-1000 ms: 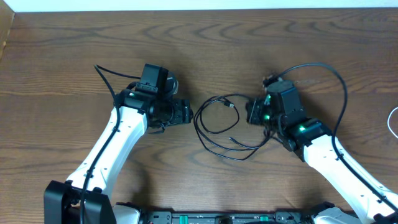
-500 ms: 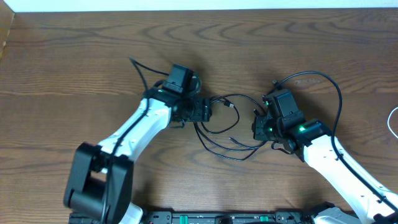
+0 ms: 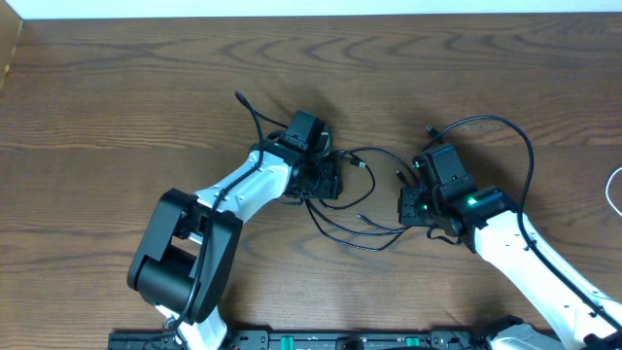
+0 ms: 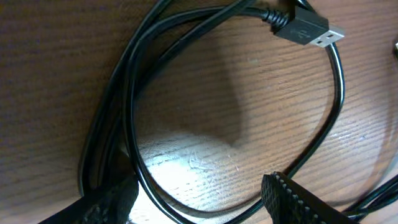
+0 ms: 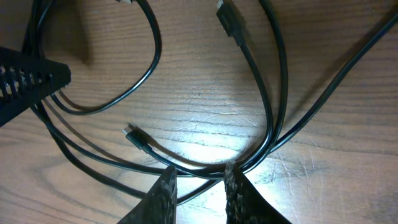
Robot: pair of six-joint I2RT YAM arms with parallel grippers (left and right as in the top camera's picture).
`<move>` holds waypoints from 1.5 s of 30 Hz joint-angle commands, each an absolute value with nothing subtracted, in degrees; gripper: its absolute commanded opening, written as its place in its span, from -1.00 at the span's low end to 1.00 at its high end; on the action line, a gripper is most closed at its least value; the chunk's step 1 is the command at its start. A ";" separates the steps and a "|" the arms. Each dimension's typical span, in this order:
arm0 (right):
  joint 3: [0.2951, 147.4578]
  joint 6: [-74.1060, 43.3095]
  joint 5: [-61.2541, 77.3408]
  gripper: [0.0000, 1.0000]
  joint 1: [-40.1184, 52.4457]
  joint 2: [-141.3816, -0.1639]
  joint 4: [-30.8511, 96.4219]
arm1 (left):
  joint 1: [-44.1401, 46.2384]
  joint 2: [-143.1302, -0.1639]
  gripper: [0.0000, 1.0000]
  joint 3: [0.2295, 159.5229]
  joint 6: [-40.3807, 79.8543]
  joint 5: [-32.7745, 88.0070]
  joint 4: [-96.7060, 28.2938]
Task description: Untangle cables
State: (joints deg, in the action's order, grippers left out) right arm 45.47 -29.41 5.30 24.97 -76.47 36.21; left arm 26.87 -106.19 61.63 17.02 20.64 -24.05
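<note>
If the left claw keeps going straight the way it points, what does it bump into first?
Most likely the thin black cord: its loop curves on the brown wooden table just ahead of the left gripper's open jaws. Depth is unclear, though.

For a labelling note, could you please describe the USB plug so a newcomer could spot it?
On the wooden table, a thin black cable lies looped between the left gripper and the right gripper. The USB plug sits beside the left gripper; among the visible cable ends, it has the widest silver tip.
</note>
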 commanded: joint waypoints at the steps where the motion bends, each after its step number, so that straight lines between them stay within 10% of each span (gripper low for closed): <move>1: 45.56 -28.62 4.60 -0.58 24.73 -76.51 36.27 | 28.03 -109.56 0.38 61.17 19.68 20.12 -24.67; 4: 45.56 -28.62 4.40 -0.59 24.73 -76.51 36.27 | 29.56 -109.95 0.36 61.17 20.53 20.10 -24.16; 16: 45.56 -28.58 0.89 -0.54 24.73 -76.51 41.15 | 29.93 -109.86 -0.85 61.63 20.45 19.86 -20.45; 27: 45.54 -27.07 -3.46 -0.38 24.73 -76.51 42.44 | 22.55 -93.08 -0.85 61.84 20.23 19.86 -21.93; 32: 44.93 -30.09 -2.83 -0.33 24.73 -76.55 42.78 | 22.57 -93.36 -0.37 61.32 20.23 19.84 -27.38; 45: 43.38 -31.66 0.62 -0.34 24.73 -84.77 34.20 | 24.32 -99.13 -0.16 59.40 20.27 20.53 -32.58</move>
